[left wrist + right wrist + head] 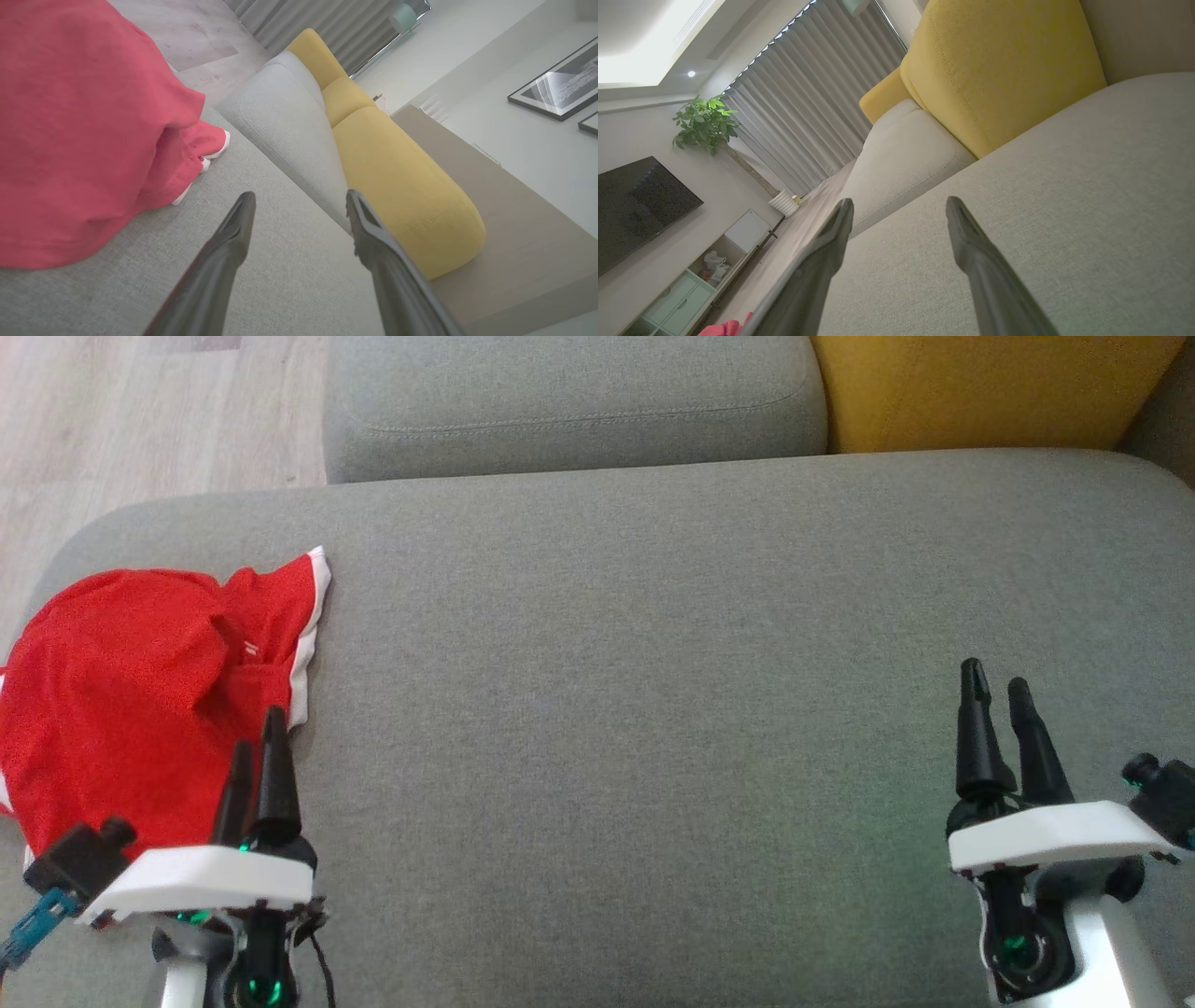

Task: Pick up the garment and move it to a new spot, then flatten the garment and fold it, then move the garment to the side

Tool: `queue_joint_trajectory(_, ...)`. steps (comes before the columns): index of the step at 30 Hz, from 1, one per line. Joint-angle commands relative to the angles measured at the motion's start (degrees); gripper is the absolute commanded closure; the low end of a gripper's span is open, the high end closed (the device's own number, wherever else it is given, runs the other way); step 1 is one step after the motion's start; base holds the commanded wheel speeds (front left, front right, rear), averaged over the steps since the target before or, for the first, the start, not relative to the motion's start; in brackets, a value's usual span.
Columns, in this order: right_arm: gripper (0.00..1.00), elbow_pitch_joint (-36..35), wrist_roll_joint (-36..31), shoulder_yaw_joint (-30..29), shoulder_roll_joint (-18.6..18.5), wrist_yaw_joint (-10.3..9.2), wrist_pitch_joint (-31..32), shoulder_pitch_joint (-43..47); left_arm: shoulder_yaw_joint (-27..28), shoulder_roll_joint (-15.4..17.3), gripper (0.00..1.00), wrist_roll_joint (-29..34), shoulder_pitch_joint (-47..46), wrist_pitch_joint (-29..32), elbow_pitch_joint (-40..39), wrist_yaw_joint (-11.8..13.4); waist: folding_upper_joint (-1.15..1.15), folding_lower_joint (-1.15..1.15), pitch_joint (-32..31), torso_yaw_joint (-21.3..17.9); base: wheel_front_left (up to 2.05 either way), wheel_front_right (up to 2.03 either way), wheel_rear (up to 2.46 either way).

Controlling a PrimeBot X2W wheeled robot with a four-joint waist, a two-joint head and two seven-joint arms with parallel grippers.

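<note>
Here, most of the head view is taken up by a grey sofa seat point(653, 709), behind which a grey back cushion point(569, 401) and a yellow cushion point(990, 387) are set side by side. A strip of pale wood floor point(140, 420) is seen past the seat's left end.

The garment point(131, 691), red with white trim, is found crumpled at the far left end of the seat, close to its edge, with one white-edged corner pointed toward the back cushion.

The left gripper point(260, 728) is held at the garment's near right edge. In the left wrist view its fingers point(224, 252) are spread apart over bare grey fabric, with the garment lying off to one side of them and nothing caught between them.

The right gripper point(994, 673) is held well apart from the garment, above the seat's right part. Its fingers point(971, 252) are likewise parted, and nothing is gripped.
</note>
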Motion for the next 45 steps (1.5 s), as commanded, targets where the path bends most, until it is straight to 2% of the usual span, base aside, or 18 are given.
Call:
queue_joint_trajectory(1, 0.00, -2.57, -2.63, 1.21, -0.41, 0.13, -0.77, -3.48, 0.45, 0.84, 0.00, 2.56, -2.87, -0.78, -2.52, 0.32, 0.00, 0.00, 0.01, 0.02, 0.00, 0.00, 0.00)
queue_joint_trajectory(14, 0.00, -1.82, -14.55, 3.93, -0.45, 0.15, -2.80, -4.18, -4.06, 2.25, 0.00, 16.53, -3.21, -2.79, -3.89, 1.71, 0.00, 0.00, 0.28, 0.07, 0.00, 0.00, 0.00)
queue_joint_trajectory(33, 0.00, 0.81, -30.14, 7.07, -0.52, 0.19, -6.01, -4.95, -12.61, 6.93, 0.00, 31.31, -4.22, -5.97, -2.16, 8.06, 0.00, 0.00, 0.30, -0.04, 0.00, 0.00, 0.00)
queue_joint_trajectory(39, 0.00, 1.04, -32.91, 7.64, -0.55, 0.20, -7.02, -5.01, -14.04, 7.71, 0.00, 34.86, -4.66, -6.98, -1.24, 9.90, 0.00, 0.00, 0.25, 0.03, 0.00, 0.00, 0.00)
queue_joint_trajectory(45, 0.00, 1.81, -32.69, 7.93, -0.57, 0.21, -8.01, -4.97, -14.73, 7.63, 0.00, 37.18, -4.67, -7.98, -1.22, 10.94, 0.00, 0.00, 0.21, 0.21, 0.00, 0.00, 0.00)
